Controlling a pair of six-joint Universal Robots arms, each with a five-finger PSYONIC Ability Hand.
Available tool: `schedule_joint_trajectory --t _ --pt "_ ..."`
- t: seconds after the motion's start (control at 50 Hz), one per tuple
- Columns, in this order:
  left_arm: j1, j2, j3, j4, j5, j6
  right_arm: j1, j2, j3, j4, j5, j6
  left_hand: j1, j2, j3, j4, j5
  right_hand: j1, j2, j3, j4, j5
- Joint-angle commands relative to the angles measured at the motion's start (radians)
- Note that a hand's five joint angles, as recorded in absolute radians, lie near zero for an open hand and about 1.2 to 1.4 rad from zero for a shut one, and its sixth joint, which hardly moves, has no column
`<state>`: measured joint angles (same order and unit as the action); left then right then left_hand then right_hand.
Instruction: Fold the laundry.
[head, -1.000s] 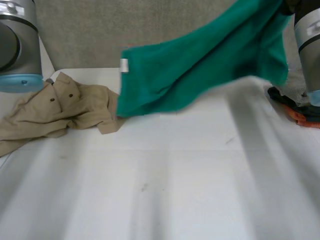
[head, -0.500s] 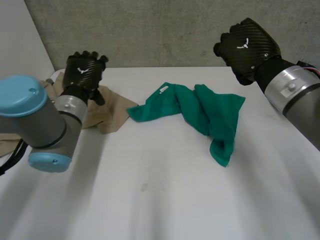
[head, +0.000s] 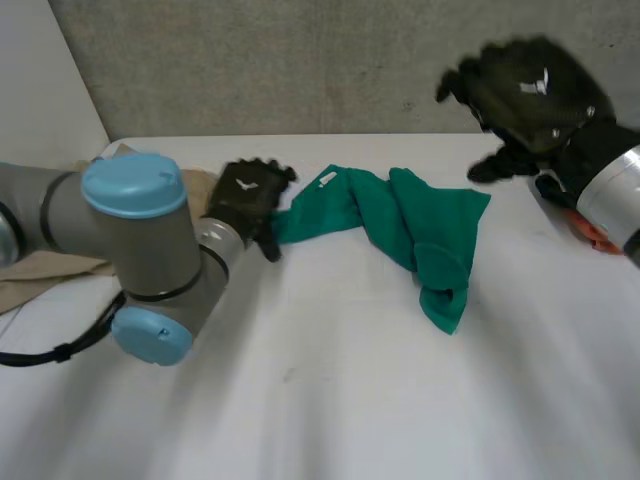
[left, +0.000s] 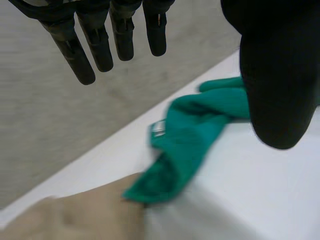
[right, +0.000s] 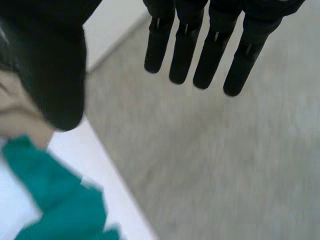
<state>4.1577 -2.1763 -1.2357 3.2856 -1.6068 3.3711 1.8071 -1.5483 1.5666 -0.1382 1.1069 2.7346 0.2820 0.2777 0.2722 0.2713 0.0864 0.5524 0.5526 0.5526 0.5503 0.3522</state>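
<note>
The green towel (head: 400, 225) lies crumpled on the table (head: 330, 400), one corner near the fingertips of my left hand (head: 248, 198), with the beige garment (left: 75, 220) touching that corner. The left hand is open, fingers straight, holding nothing. The right hand (head: 528, 92) hovers above the towel's far side, equally open and empty. I judge we're at spreading-out (no fold made yet). The next move calls for pinching two corners and pulling the towel flat.
</note>
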Motion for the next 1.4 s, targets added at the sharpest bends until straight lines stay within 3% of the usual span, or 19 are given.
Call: schedule_joint_trajectory --t 0.02,0.18,0.36,0.4,0.42,0.44,0.46,0.56,0.64,0.72,0.84,0.86,0.88,0.92,1.04,1.22,1.4 --pt "0.071 0.197 -0.138 0.002 -0.029 -0.018 -0.014 0.369 -0.156 0.233 0.224 0.1 0.011 0.015 0.021 0.021 0.032 -0.108 -0.108 -0.108 -0.105 -0.082" --pt "0.116 0.354 -0.324 0.014 0.088 -0.049 -0.006 0.631 -0.42 0.408 0.212 0.266 0.011 0.015 0.021 0.021 0.032 -0.108 -0.108 -0.108 -0.106 -0.082" --pt "0.13 0.401 -0.442 0.078 0.104 -0.045 0.037 0.813 -0.588 0.404 0.264 0.304 0.008 0.012 0.018 0.018 0.029 -0.032 -0.032 -0.032 -0.03 -0.006" --pt "0.133 0.398 -0.453 0.092 0.104 -0.045 0.046 0.832 -0.6 0.407 0.264 0.306 0.008 0.012 0.018 0.018 0.029 0.182 0.181 0.181 0.184 0.207" --pt "0.133 0.397 -0.459 0.104 0.104 -0.044 0.052 0.844 -0.605 0.41 0.261 0.31 0.005 0.009 0.015 0.016 0.026 0.601 0.601 0.601 0.604 0.627" --pt "0.134 0.394 -0.461 0.109 0.104 -0.042 0.055 0.843 -0.603 0.41 0.26 0.312 0.005 0.009 0.015 0.016 0.026 0.841 0.841 0.841 0.844 0.867" --pt "0.136 0.392 -0.461 0.115 0.104 -0.042 0.057 0.838 -0.602 0.407 0.257 0.316 0.005 0.009 0.015 0.016 0.026 0.844 0.844 0.844 0.846 0.87" --pt "0.145 0.357 -0.432 0.135 0.104 -0.036 0.063 0.723 -0.541 0.367 0.226 0.313 0.005 0.009 0.015 0.016 0.026 0.844 0.844 0.844 0.846 0.87" --pt "0.15 0.31 -0.368 0.128 0.093 -0.033 0.057 0.494 -0.449 0.316 0.156 0.268 0.005 0.009 0.015 0.016 0.026 0.844 0.844 0.844 0.846 0.87" --pt "0.148 0.285 -0.326 0.105 0.067 -0.035 0.049 0.433 -0.39 0.307 0.128 0.244 0.005 0.009 0.015 0.016 0.026 0.844 0.844 0.844 0.846 0.87" --pt "0.137 0.279 -0.318 0.071 0.041 -0.041 0.052 0.439 -0.347 0.325 0.171 0.2 0.002 0.006 0.012 0.013 0.023 0.817 0.817 0.817 0.819 0.843" --pt "0.134 0.279 -0.321 0.069 0.038 -0.041 0.052 0.445 -0.346 0.328 0.183 0.188 0.002 0.006 0.012 0.013 0.023 0.733 0.733 0.733 0.735 0.758" --pt "0.128 0.279 -0.326 0.069 0.036 -0.041 0.051 0.461 -0.344 0.333 0.21 0.169 -0.001 0.003 0.009 0.01 0.02 0.479 0.479 0.479 0.481 0.505" --pt "0.124 0.279 -0.334 0.069 0.036 -0.041 0.054 0.473 -0.341 0.342 0.238 0.154 -0.004 0.0 0.006 0.007 0.017 0.307 0.307 0.307 0.309 0.333" --pt "0.121 0.283 -0.364 0.071 0.036 -0.041 0.058 0.495 -0.32 0.379 0.306 0.126 -0.016 -0.011 -0.006 -0.005 0.005 0.189 0.189 0.189 0.191 0.215" --pt "0.144 0.297 -0.386 0.072 0.039 -0.041 0.058 0.419 -0.206 0.384 0.298 0.169 -0.019 -0.014 -0.009 -0.008 0.002 0.051 0.051 0.051 0.053 0.076" --pt "0.145 0.299 -0.419 0.088 0.042 -0.041 0.103 0.387 -0.054 0.382 0.287 0.313 -0.019 -0.014 -0.009 -0.008 0.002 -0.014 -0.014 -0.014 -0.011 0.012"
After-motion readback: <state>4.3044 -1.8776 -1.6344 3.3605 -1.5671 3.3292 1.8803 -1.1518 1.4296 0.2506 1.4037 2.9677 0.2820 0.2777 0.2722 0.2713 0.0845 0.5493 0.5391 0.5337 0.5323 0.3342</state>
